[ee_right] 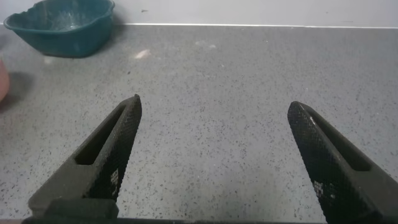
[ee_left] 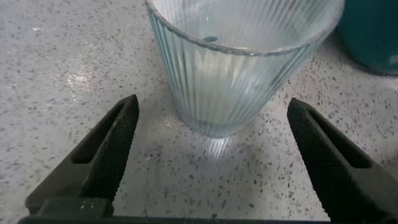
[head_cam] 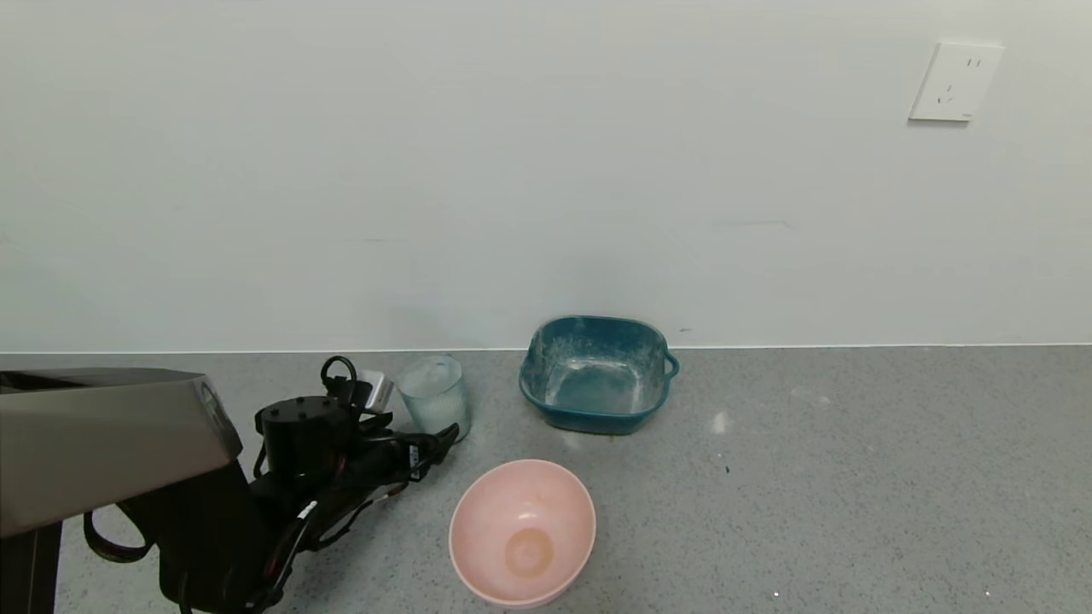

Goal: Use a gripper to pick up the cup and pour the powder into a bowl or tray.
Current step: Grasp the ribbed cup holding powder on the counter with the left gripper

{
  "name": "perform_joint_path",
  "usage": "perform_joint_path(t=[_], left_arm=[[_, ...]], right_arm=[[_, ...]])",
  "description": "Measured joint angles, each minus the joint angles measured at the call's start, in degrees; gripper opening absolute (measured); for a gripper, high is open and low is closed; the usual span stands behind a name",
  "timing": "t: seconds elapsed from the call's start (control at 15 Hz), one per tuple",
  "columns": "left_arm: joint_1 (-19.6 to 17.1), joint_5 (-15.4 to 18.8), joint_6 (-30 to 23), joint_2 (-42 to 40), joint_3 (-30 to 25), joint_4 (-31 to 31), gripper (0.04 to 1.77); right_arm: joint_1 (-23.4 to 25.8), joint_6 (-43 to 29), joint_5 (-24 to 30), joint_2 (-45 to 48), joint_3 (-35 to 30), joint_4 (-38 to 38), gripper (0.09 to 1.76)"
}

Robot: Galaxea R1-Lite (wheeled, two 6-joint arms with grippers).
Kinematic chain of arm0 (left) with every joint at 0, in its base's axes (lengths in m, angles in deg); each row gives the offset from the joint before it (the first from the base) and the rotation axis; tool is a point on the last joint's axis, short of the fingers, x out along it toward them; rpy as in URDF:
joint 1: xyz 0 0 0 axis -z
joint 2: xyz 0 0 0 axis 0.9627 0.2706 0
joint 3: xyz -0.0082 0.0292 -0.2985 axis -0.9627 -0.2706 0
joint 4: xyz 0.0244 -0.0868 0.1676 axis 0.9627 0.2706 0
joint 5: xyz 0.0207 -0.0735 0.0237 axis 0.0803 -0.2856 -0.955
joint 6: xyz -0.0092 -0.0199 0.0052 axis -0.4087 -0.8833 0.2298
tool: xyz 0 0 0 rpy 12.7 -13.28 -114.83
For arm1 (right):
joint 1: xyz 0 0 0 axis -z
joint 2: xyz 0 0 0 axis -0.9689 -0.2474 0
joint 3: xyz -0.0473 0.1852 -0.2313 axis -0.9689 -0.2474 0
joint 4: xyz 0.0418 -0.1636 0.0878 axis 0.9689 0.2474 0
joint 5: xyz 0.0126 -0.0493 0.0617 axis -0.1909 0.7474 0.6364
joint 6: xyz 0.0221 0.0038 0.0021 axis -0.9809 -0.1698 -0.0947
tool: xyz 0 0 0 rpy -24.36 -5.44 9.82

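Left hand [ee_left: 211, 134]: spread wide, small clear ribbed cup [ee_left: 239, 62] right ahead.
Grey speckled tabletop [ee_right: 236, 93] before right hand [ee_right: 214, 143]: bare.

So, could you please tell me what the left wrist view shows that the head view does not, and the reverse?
Only the left wrist view shows the left gripper open, its jaws just short of the cup without touching it. Only the head view shows the pink bowl and the wall socket. Both show the cup, the counter and the teal tray.
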Motion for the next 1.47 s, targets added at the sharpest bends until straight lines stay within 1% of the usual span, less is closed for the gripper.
perform_joint_path(t=[0.07, 0.27, 0.53, 0.73, 1.4, 1.47], left_arm=[[0.00, 0.13, -0.90, 0.56, 0.61, 0.00, 1.72], [0.37, 0.16, -1.46, 1.33, 1.44, -0.04, 1.72], [1.11, -0.20, -1.54, 1.66, 2.89, 0.07, 1.72], [1.22, -1.13, -1.54, 2.29, 4.44, 0.41, 1.72], [1.88, -1.60, -1.43, 5.10, 9.57, 0.94, 1.72], [1.96, -2.05, -1.40, 5.40, 9.95, 0.93, 1.72]], right_arm=[[0.00, 0.00, 0.02, 0.00, 0.00, 0.00, 1.71], [0.00, 0.00, 0.02, 0.00, 0.00, 0.00, 1.71], [0.00, 0.01, 0.02, 0.00, 0.00, 0.00, 1.71], [0.00, 0.00, 0.02, 0.00, 0.00, 0.00, 1.71], [0.00, 0.01, 0.00, 0.00, 0.00, 0.00, 1.71], [0.00, 0.01, 0.02, 0.00, 0.00, 0.00, 1.71]])
